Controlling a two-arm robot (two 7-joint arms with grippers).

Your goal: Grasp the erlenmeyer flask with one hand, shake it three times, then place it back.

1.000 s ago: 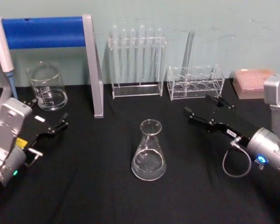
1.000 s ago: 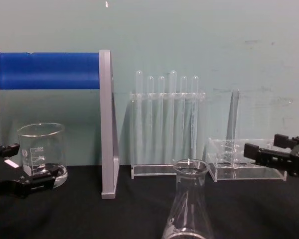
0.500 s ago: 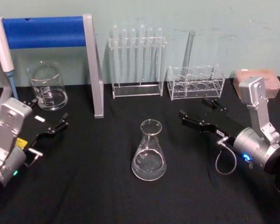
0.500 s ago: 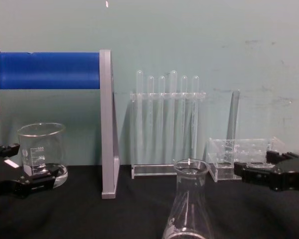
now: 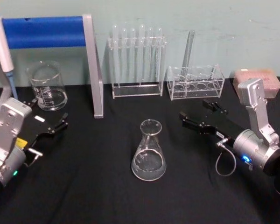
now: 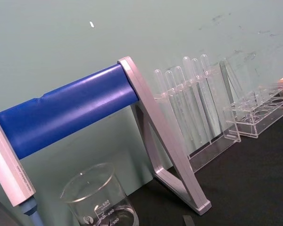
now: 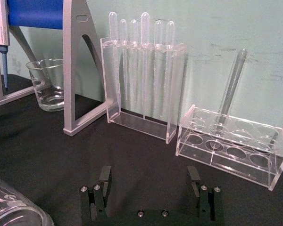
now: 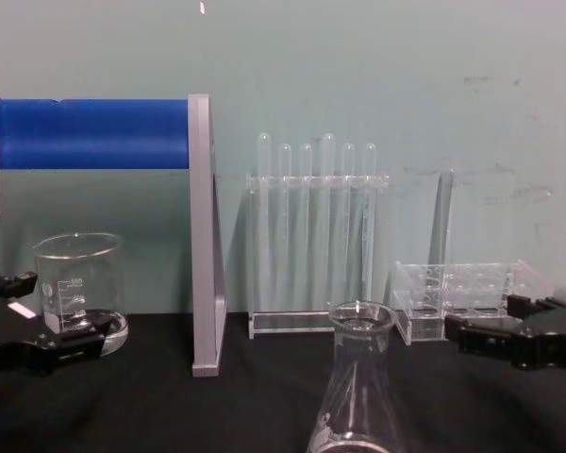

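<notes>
Our right end effector (image 5: 201,115), fingers wide apart, sits right of the erlenmeyer flask (image 5: 149,151) standing on the tabletop (image 5: 93,186); reaching too fast, we could knock it over.

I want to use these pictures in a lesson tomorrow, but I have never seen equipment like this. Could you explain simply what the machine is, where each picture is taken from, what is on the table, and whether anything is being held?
This is a robot with two arms, each ending in a black gripper. One picture looks down from its head, one looks across the table from its chest, and one comes from a camera on each wrist.

On the black table the erlenmeyer flask stands upright in the middle, by itself. Behind it are a rack of test tubes, a lower rack holding a single tube, a glass beaker, a blue and grey stand and a pink box.

Nothing is held. The right gripper is open and points past the flask on its right, not touching it. The left gripper sits open near the beaker.
</notes>
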